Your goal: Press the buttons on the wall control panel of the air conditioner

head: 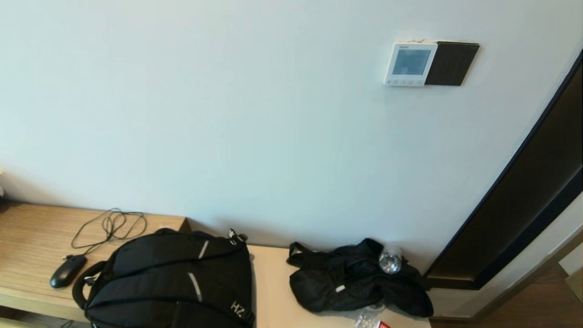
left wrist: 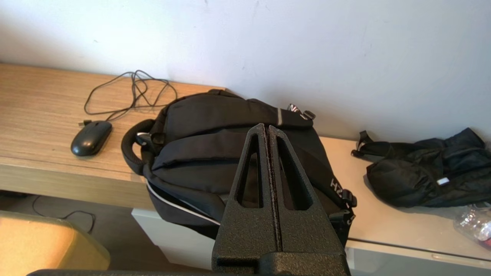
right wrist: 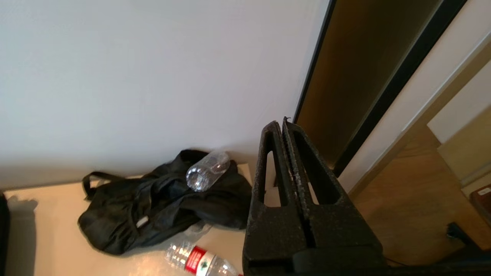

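The white air conditioner control panel (head: pixel 410 64) hangs high on the wall at the right, with a grey screen and a row of small buttons along its lower edge. A dark panel (head: pixel 451 64) sits right beside it. Neither arm shows in the head view. My left gripper (left wrist: pixel 267 127) is shut and empty, low above the black backpack (left wrist: pixel 230 145). My right gripper (right wrist: pixel 282 123) is shut and empty, low near the wall and the dark door frame (right wrist: pixel 356 76), far below the control panel.
A wooden desk (head: pixel 32 232) holds a black mouse (head: pixel 67 270) with a cable, and the backpack (head: pixel 173 282). A pale counter (head: pixel 271 291) holds a black bag (head: pixel 355 282) with a clear bottle (head: pixel 390 261) on it. Another bottle (right wrist: pixel 195 260) lies near the counter's front.
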Motion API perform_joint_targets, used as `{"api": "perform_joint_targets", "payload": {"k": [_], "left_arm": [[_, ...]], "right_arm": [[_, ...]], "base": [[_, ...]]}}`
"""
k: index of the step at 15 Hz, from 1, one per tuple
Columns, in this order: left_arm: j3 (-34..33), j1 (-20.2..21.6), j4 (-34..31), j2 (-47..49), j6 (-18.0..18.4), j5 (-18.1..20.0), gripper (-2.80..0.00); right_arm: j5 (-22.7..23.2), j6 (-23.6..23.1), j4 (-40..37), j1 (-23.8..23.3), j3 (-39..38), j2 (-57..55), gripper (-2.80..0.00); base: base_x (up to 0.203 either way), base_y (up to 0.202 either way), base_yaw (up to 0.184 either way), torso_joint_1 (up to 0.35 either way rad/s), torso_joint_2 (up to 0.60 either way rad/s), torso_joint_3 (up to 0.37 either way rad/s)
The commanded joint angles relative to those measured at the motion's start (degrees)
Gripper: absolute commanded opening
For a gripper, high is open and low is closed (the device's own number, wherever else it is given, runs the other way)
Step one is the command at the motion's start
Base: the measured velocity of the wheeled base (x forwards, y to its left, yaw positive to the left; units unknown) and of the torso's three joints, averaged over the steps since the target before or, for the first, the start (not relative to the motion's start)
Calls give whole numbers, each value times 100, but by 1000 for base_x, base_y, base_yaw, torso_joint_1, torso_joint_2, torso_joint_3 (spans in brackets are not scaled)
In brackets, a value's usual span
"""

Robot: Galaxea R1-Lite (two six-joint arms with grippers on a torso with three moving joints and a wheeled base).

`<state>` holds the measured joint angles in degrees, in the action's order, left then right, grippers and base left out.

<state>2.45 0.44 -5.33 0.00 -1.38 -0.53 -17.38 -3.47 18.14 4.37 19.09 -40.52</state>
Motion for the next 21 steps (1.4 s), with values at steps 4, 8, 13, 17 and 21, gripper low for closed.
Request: {"api": "perform_joint_targets", "payload": {"k": [4, 8, 13, 17, 21], "left_arm": [[1, 0, -3, 0, -3, 1, -280], [1, 0, -3, 0, -3, 1, -280], [1, 0, -3, 0, -3, 1, -280], [1, 0, -3, 0, -3, 1, -280], [1, 0, -3, 0, -3, 1, -280]], "right_arm": [[1048, -7, -388, -396, -1318, 1831, -280], [1693, -25, -789, -430, -1879, 2897, -280], [1995, -22, -1467, -426, -1908, 3965, -280], [1962, -271, -1906, -430, -1898, 4034, -280], [1984, -365, -1797, -429, -1909, 4034, -280]], "base": [[0, 0, 0, 0, 0, 0], [0, 0, 0, 0, 0, 0], [0, 0, 0, 0, 0, 0], [0, 0, 0, 0, 0, 0], [0, 0, 0, 0, 0, 0]]}}
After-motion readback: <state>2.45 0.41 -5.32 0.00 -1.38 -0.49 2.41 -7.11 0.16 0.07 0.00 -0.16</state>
